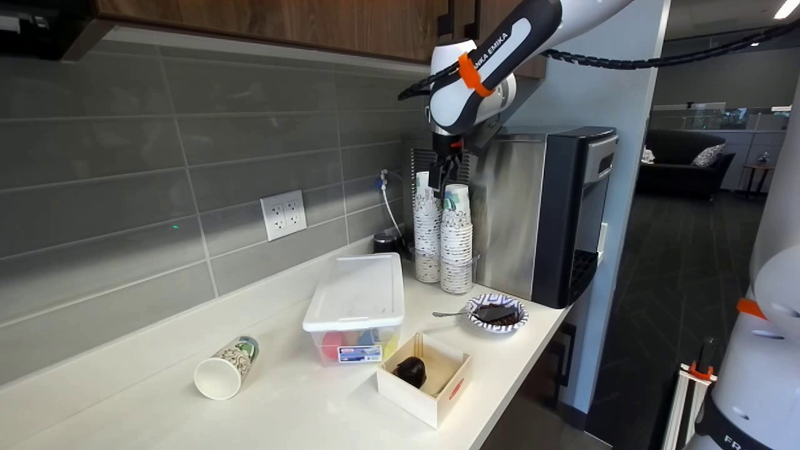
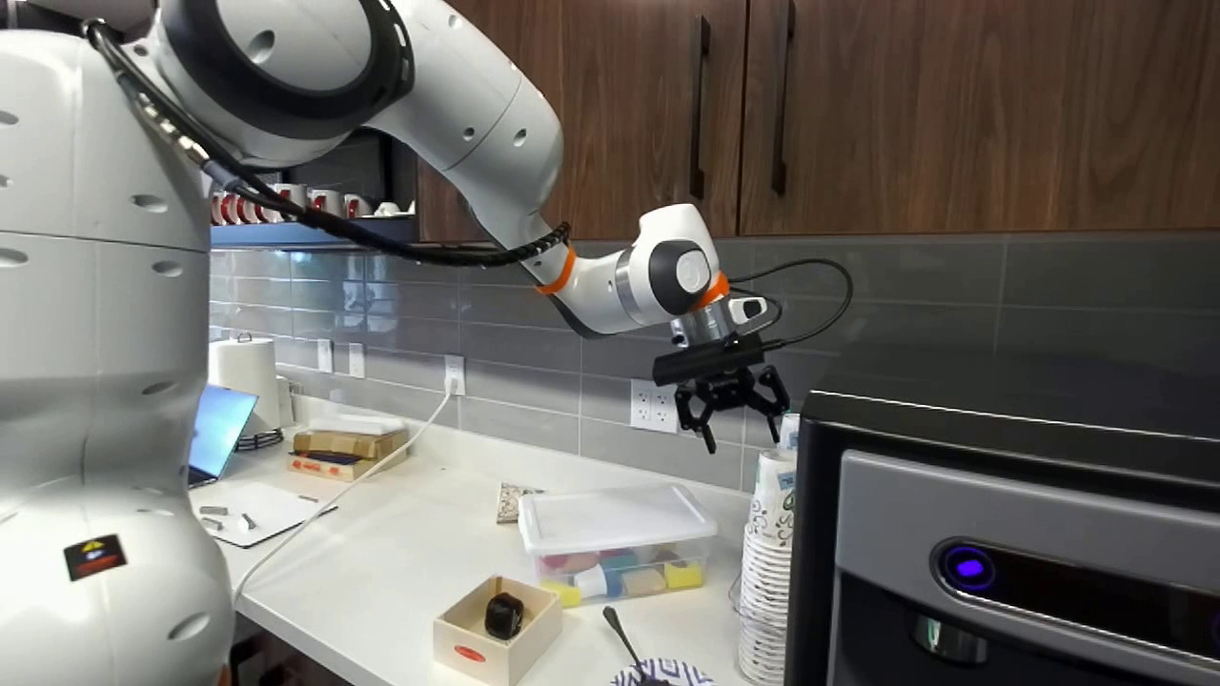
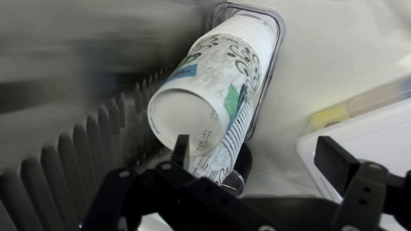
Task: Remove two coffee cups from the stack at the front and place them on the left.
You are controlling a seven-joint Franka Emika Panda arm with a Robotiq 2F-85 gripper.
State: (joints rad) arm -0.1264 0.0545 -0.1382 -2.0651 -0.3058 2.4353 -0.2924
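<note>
1. Above the table [image 1: 294, 415], near the back corner at the dispenser end: gripper [image 2: 742, 441], tilted a little, with fingers spread wide and tips pointing downward.
2. In the wrist view: one fingertip across the edge of the top cup [image 3: 205, 89], bottom facing up; contact or gap unclear from these angles.
3. Below the gripper, near that same back corner and just beside the steel-sided dispenser [image 1: 509, 212]: front stack [image 1: 457, 256], upright, made of nested white paper cups with mouths down, with brown, green and blue print on the top cup.
4. Around its foot: clear holder [image 3: 273, 64].
5. Close beside, nearer the back edge: rear stack [image 1: 427, 244], likewise upright.
6. Near the back edge, well apart from both stacks: lone paper cup [image 1: 226, 369], lying on its side with mouth turned away from the dispenser end.
7. Between, also toward the back edge: clear box [image 1: 359, 294] with white lid and coloured contents.
8. Toward the front edge: pale box [image 1: 406, 401] with a dark object [image 1: 411, 372] inside.
9. Near the front corner, by the dispenser: patterned bowl [image 1: 500, 328] with dark contents and a utensil [image 1: 447, 314] across its rim.
</note>
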